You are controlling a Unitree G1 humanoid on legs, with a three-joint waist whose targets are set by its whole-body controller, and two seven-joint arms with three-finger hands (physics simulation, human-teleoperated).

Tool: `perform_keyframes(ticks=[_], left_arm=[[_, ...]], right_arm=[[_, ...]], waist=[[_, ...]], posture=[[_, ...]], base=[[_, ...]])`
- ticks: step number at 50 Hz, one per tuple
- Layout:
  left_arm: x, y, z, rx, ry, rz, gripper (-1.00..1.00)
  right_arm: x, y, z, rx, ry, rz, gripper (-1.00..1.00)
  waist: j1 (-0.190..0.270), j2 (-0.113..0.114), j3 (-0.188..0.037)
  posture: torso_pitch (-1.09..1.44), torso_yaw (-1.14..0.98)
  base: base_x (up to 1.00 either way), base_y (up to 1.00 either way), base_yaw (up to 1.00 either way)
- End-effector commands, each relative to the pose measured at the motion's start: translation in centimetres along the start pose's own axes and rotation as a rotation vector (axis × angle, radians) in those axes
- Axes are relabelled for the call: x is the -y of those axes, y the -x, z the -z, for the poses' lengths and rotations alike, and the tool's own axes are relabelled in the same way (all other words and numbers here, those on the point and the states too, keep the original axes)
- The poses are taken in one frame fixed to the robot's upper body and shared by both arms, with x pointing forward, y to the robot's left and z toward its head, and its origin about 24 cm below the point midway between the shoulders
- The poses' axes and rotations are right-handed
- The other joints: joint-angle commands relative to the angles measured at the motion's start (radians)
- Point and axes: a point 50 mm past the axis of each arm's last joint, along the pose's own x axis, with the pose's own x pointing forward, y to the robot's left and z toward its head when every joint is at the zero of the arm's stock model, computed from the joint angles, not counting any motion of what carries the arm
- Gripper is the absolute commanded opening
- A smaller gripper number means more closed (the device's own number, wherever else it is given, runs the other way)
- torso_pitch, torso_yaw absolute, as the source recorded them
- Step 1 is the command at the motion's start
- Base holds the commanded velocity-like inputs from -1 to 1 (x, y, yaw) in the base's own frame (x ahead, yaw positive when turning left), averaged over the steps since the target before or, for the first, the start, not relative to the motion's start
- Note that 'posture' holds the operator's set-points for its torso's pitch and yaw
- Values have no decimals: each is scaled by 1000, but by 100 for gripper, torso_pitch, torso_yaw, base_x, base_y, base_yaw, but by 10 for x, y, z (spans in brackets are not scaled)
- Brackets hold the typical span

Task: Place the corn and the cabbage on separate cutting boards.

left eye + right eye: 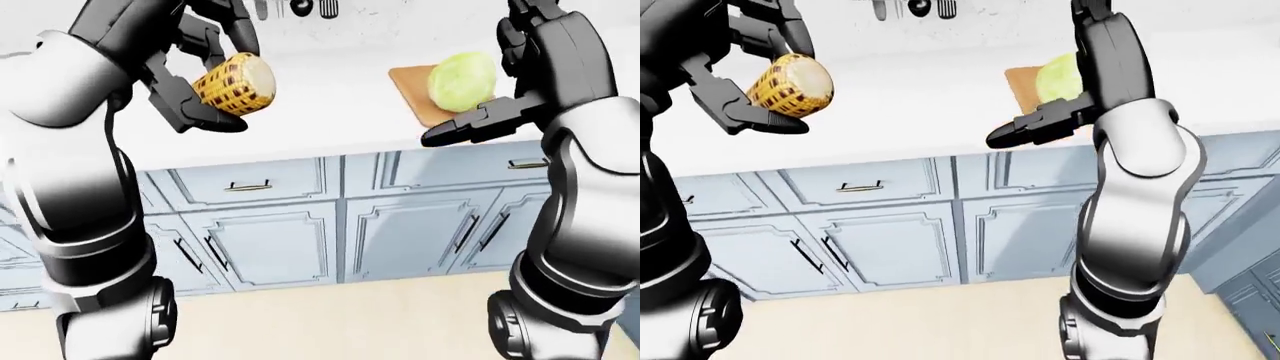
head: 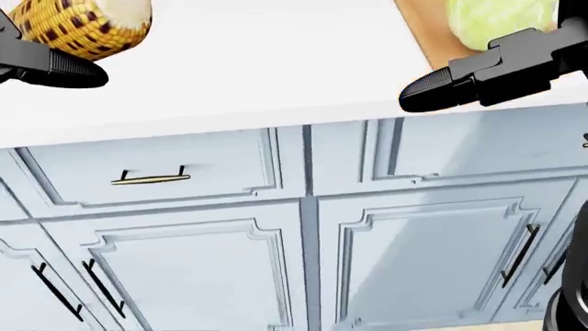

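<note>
While the cabbage (image 1: 461,80) sits on its board (image 1: 412,91), corn (image 1: 234,84) gripped in left hand (image 1: 205,71) at 10 o'clock, right hand (image 1: 478,124) open, empty.

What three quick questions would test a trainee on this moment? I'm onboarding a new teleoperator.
1. True or false: the cabbage lies on the cutting board.
2. Which hand holds the corn? A) left hand B) right hand
3. Fill in: a second cutting board is ____ in these views.

Key: 1 true; 2 A; 3 not visible.
</note>
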Motion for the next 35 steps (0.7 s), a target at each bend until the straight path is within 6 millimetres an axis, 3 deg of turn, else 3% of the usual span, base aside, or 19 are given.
perform_keyframes(ticks=[1, 3, 4, 6, 11, 14, 15, 16, 18, 20, 23, 25, 27, 28, 29, 31, 32, 33, 35], left_arm=[[-16, 5, -8, 25, -23, -87, -100], [-16, 5, -8, 25, -22, -87, -100], [-16, 5, -7, 24, -23, -87, -100], [-16, 6, -7, 24, -21, -89, -100], [-17, 6, -8, 25, -20, -91, -100], [-17, 5, -9, 26, -19, -91, -100], [-18, 6, -10, 29, -17, -91, -100], [-19, 6, -11, 32, -18, -92, -100], [-19, 5, -12, 33, -18, -92, -100], [-19, 6, -12, 33, -18, -92, -100], [-19, 6, -11, 32, -17, -92, -100], [-20, 6, -12, 34, -17, -94, -100], [-20, 7, -12, 35, -18, -93, -100], [-20, 7, -12, 33, -17, -93, -100], [-20, 7, -11, 30, -18, -93, -100], [-22, 8, -11, 28, -16, -97, -100], [-23, 8, -12, 29, -16, -99, -100], [-22, 8, -12, 31, -16, -99, -100], [-22, 8, -12, 31, -15, -98, -100]], right_arm=[[2, 2, -17, 87, 21, 14, 100], [1, 2, -16, 86, 25, 15, 100], [1, 2, -16, 84, 21, 16, 100], [1, 2, -15, 83, 22, 16, 100], [1, 2, -15, 78, 2, 15, 100], [2, 2, -16, 80, 2, 15, 100], [2, 2, -18, 83, 0, 16, 100], [3, 1, -18, 82, -4, 20, 100], [3, 2, -18, 83, -3, 21, 100], [3, 2, -18, 82, -4, 20, 100], [3, 2, -17, 81, -1, 23, 100], [2, 2, -18, 84, -4, 22, 100], [2, 2, -17, 83, -5, 22, 100], [1, 2, -17, 83, -5, 21, 100], [1, 2, -17, 82, -7, 19, 100], [2, 2, -18, 86, -24, 21, 100], [3, 2, -18, 88, -22, 22, 100], [2, 3, -18, 88, -19, 21, 100], [2, 3, -17, 88, -20, 14, 100]], waist=[[7, -5, -27], [-2, 60, -45], [-9, 79, -54], [-2, 57, -27], [8, -10, -7], [16, -54, -15], [12, -89, -34], [3, -73, -27], [14, -81, -50], [18, -89, -58], [15, -52, -31], [11, -4, -31], [17, 117, -63], [16, 36, -31], [18, 44, -31], [55, 15, -51], [34, 39, -58], [42, 46, -50], [47, 29, -35]], posture=[[0, 0], [0, 0], [0, 0], [0, 0], [0, 0], [0, 0], [0, 0], [0, 0], [0, 0], [0, 0], [0, 0], [0, 0], [0, 0], [0, 0], [0, 0], [0, 0], [0, 0], [0, 0], [0, 0]], base=[[15, 66, 0], [16, 66, 0], [11, 69, 0], [9, 71, 0], [5, 81, 0], [0, 91, 0], [0, 91, 0], [0, 91, 0], [0, 92, 0], [0, 93, 0], [0, 93, 0], [0, 94, 0], [0, 94, 0], [0, 95, 0], [0, 95, 0], [0, 47, 50], [0, 0, 100], [0, 0, 100], [0, 0, 100]])
